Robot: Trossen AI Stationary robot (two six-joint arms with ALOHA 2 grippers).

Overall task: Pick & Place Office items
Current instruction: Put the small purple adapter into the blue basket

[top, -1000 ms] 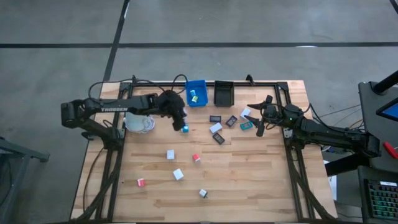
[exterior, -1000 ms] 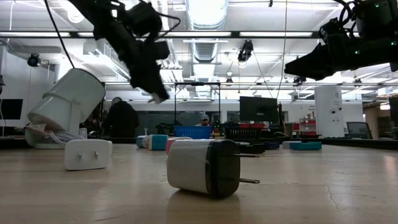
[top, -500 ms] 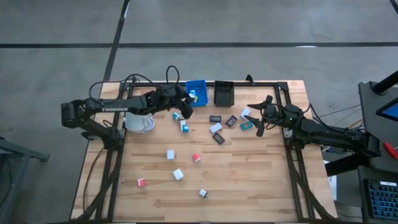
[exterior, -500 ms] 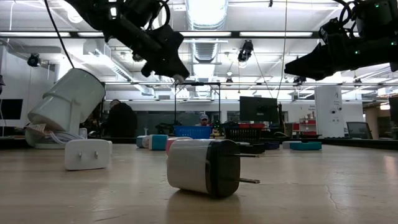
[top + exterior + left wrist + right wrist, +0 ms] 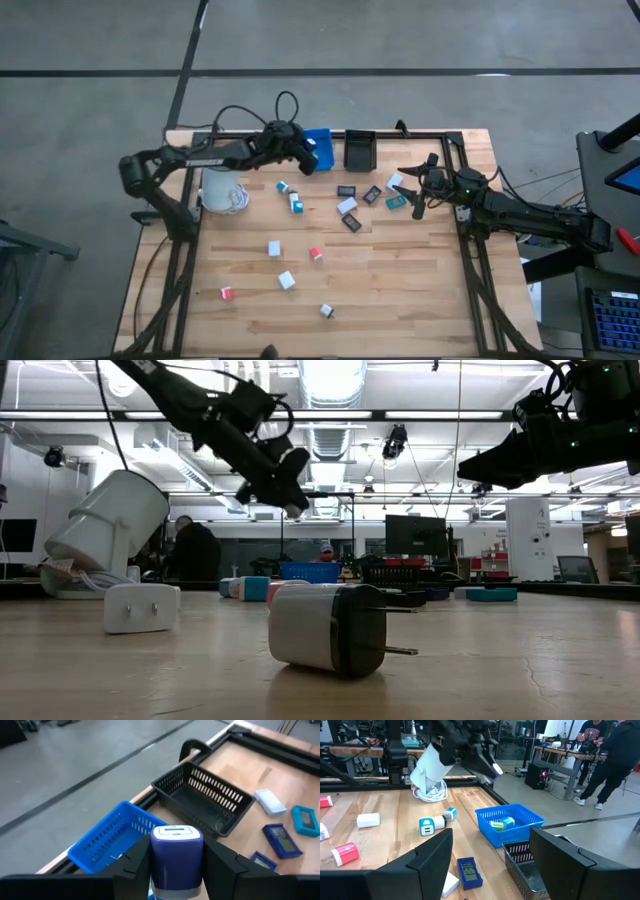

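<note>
My left gripper (image 5: 306,158) hangs over the left rim of the blue bin (image 5: 320,147) at the far edge, shut on a blue block with a white end (image 5: 177,851). The blue bin (image 5: 107,845) holds a green-yellow piece (image 5: 501,824). The black bin (image 5: 359,148) stands beside it. Blue-white cubes (image 5: 283,186) (image 5: 296,202), white cubes (image 5: 274,248) (image 5: 287,280), red cubes (image 5: 315,254) (image 5: 227,293) and flat rectangles (image 5: 347,206) (image 5: 372,195) lie on the table. My right gripper (image 5: 418,192) waits open at the right, nothing between its fingers (image 5: 432,855). My left gripper pinches the block's two opposite sides (image 5: 159,865) between its two fingers. The white-capped end (image 5: 176,834) sticks out past the fingertips. The fingers slant down toward the far edge. The block is lifted clear, above the blue bin's left rim.
A large white cylinder stands tilted on a base with a coiled cord at the far left. A white plug adapter (image 5: 141,607) and a white-and-black one (image 5: 328,628) lie near the low camera. People move in the room behind.
My left gripper has carried the block from above the blue-white cubes toward the far edge and right, up to the blue bin. It has tipped from pointing steeply down to a shallower slant. The cubes on the table stay where they were.
</note>
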